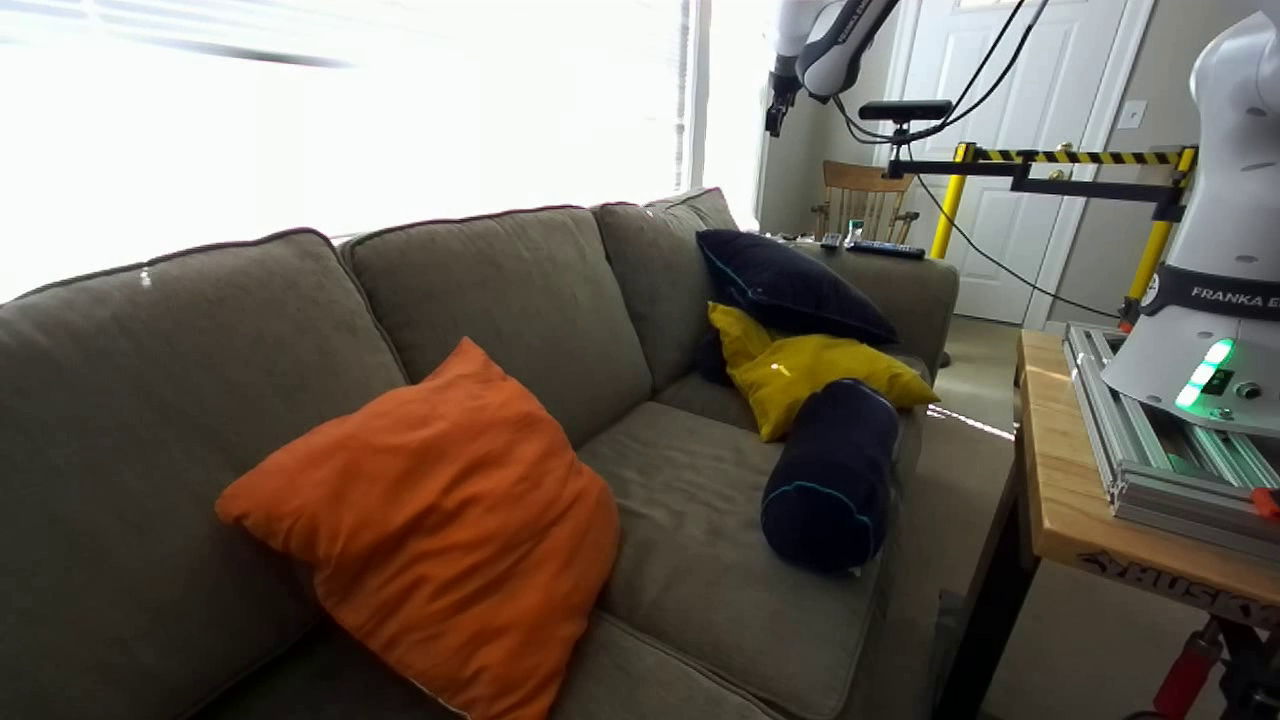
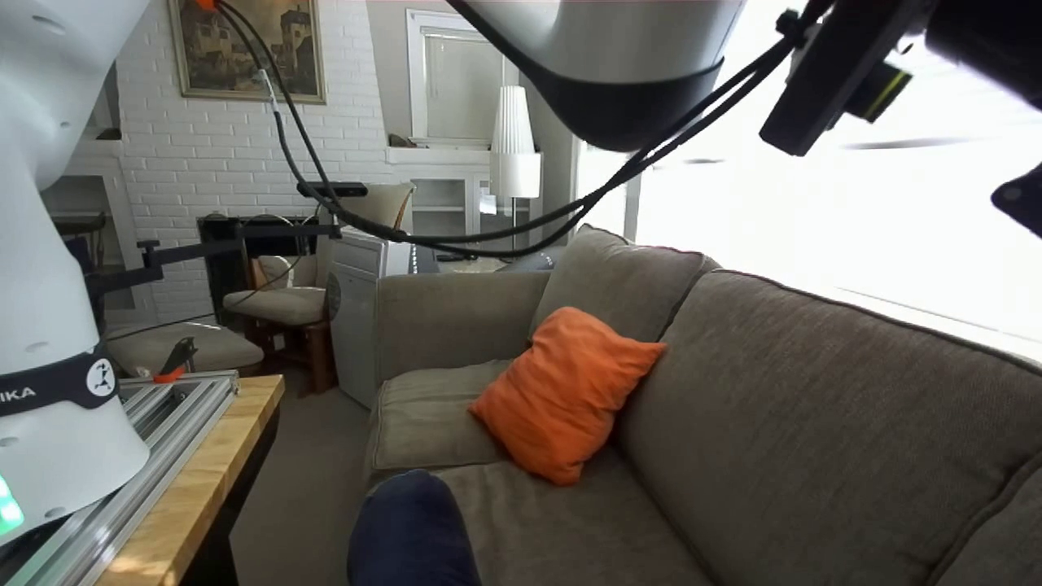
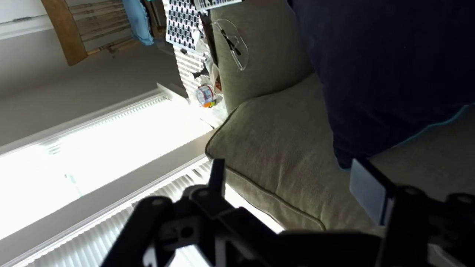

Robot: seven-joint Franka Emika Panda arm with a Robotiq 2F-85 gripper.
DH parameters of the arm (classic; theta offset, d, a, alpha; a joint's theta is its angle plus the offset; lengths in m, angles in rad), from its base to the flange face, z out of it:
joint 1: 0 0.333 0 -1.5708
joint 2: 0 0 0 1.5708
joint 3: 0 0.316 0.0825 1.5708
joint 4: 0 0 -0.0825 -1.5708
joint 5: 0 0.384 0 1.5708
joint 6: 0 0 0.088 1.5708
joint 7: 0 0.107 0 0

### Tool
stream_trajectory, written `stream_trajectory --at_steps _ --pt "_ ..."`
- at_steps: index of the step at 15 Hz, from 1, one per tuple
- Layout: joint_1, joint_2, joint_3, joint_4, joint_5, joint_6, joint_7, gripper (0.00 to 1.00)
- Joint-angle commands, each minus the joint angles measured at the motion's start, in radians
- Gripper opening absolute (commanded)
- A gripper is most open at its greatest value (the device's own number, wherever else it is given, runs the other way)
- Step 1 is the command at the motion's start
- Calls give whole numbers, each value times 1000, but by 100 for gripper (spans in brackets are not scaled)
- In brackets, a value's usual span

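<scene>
A bright window [image 1: 400, 130] stands at the upper left in an exterior view. Below it, an orange pillow [image 1: 440, 540] leans on the back of the grey-brown sofa [image 1: 490, 290].

Right of these, the pincer [image 1: 776, 118] hangs high at the sofa's far end, on the only robot arm [image 1: 828, 68] present; no contact is visible. In the wrist view its fingers [image 3: 367, 194] are spread wide, with nothing gripped between them.

Next is the dark blue pillow [image 1: 790, 285], judged the item nearest the pincer. It lies below the pincer and slightly to the right, beside the sofa arm [image 1: 915, 290]. Its long side slopes from the sofa back down toward the seat's front edge. In the wrist view, one corner points toward the opening between the fingers, nearer the finger at that view's right. The true separation cannot be told.

Then come a yellow pillow [image 1: 800, 375], partly covered by the dark blue one, and a bolster [image 1: 830, 490], its long axis running along the seat. A wooden chair [image 1: 866, 177] stands behind; a remote control [image 1: 888, 250] rests on the sofa arm. Far right, the table [image 1: 1055, 450] carries the robot base [image 1: 1150, 360].
</scene>
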Motion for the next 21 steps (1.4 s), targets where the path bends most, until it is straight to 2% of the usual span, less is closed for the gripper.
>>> stream_trajectory --at_steps 1,4,7,10,13,15,21 --pt "-75 -59 162 8 9 -11 -44 100" --pt "-173 -87 346 -4 41 8 -80 100" --pt "-300 -111 555 -11 113 -6 -154 100" --pt "-402 -98 713 -10 188 -26 -234 100" --pt "-462 -76 803 -7 237 -70 -305 100" --pt "-482 -61 833 -7 246 -122 -344 100" --pt "-501 -5 868 -15 243 -239 -396 100"
